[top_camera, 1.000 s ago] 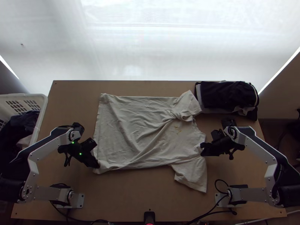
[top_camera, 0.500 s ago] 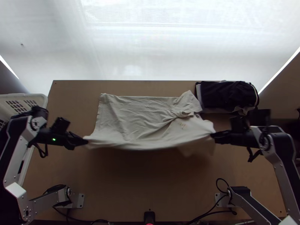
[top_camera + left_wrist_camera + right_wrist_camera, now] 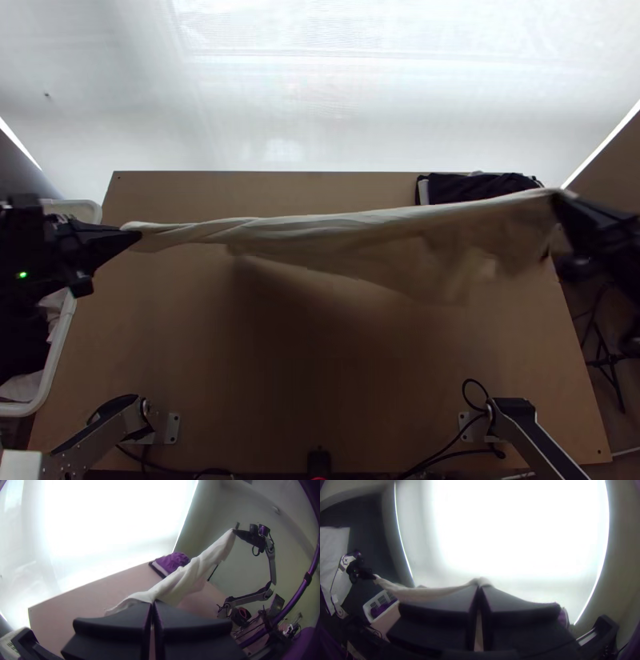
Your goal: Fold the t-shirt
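Stretched between the two grippers, the cream t-shirt (image 3: 360, 232) hangs in the air over the table, its lower part drooping toward the right. My left gripper (image 3: 134, 234) holds one end at the table's left side. At the right, my right gripper (image 3: 564, 196) grips the other end, higher up. In the left wrist view the left gripper (image 3: 152, 604) is closed on the cloth (image 3: 186, 576), which slants up to the other arm. The right wrist view has the right gripper (image 3: 480, 586) pinching a bunched edge of the shirt (image 3: 420, 594).
Dark folded clothes (image 3: 472, 187) lie at the back right of the wooden table (image 3: 320, 384). A white basket (image 3: 60, 352) with clothing stands at the left edge. Cables run near both arm bases.
Both grippers have moved up and apart, the left one leftward and the right one rightward. The shirt, at first spread on the table, has been lifted and pulled taut between them.
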`<act>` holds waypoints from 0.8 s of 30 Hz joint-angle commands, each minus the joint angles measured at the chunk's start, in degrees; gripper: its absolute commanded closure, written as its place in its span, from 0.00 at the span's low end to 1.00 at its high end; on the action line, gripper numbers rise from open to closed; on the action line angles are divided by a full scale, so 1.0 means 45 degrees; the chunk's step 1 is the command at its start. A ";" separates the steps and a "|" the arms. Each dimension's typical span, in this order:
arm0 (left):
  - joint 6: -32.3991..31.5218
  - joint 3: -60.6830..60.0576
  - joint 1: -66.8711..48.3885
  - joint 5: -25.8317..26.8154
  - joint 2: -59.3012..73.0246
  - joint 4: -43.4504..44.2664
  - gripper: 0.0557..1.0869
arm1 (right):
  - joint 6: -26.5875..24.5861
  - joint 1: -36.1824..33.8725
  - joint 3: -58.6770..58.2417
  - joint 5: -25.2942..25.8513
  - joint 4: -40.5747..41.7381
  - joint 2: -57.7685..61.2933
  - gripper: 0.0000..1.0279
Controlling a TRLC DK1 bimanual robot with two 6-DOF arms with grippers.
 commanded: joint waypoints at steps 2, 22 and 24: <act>-0.0542 0.4163 -0.0379 0.1564 -0.1081 -0.1606 0.97 | 0.0822 -0.0404 0.4213 0.0272 -0.0260 -0.0468 0.97; -0.1597 0.3343 -0.3329 0.1057 -0.2995 -0.2368 0.97 | 0.0939 -0.0111 0.4721 0.0233 -0.5143 -0.1738 0.97; -0.0815 0.1428 -0.3485 0.0998 -0.3171 -0.2251 0.97 | 0.1017 0.0104 0.2983 0.0115 -0.4947 -0.1757 0.97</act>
